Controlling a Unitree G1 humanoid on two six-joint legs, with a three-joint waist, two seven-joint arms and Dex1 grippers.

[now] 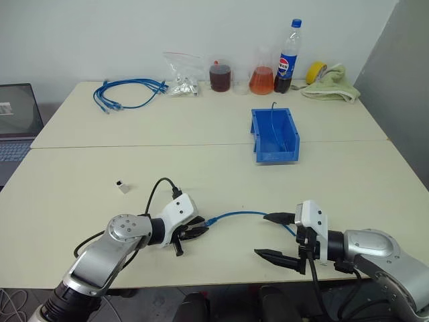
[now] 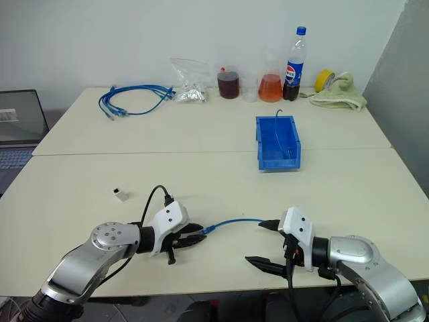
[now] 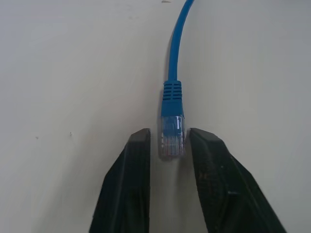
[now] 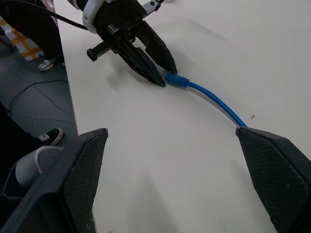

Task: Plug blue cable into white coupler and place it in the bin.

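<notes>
closing in on the clear plug, the left gripper has its two black fingers drawn nearly together on either side of it, pinching or just about to pinch; contact on both sides is hard to confirm. the blue cable lies flat on the near table, running from that plug across to the right gripper, whose jaws stand wide apart with the cable passing beneath one finger, untouched. this cable looks light and limp, so it will likely droop and swing when lifted. the hard plug or the ribbed boot just behind it is the sensible place to hold, since the clip looks fragile. the white coupler sits alone well to the left, tiny, probably easy to knock away. farther back stands the blue bin, open-topped, with what looks like a thin cable already inside. beyond it are a cola bottle, two vessels of reddish liquid, and a coiled bundle of blue cables.
</notes>
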